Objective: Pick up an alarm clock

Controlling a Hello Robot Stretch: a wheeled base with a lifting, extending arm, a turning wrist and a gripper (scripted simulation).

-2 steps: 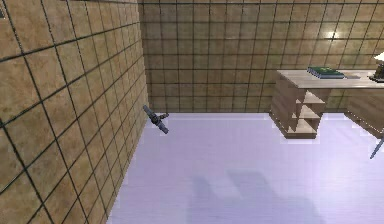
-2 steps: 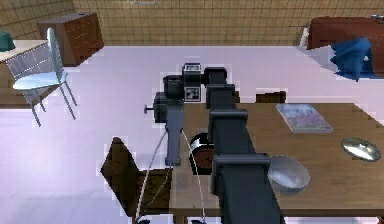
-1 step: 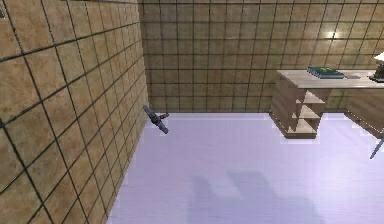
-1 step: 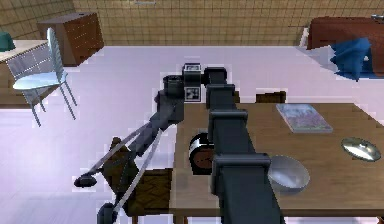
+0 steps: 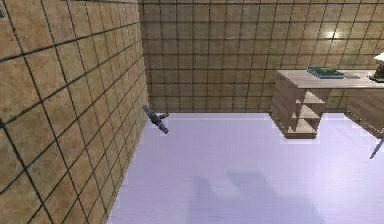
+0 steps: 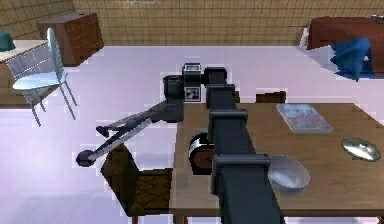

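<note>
Ahead, the forward view has tiled walls, pale floor and a desk at the right bearing a green book. Sideways, the arm crosses a wooden table, and a round alarm clock stands just beside it. The gripper hangs over bare floor, holding nothing. Its fingers are open.
</note>
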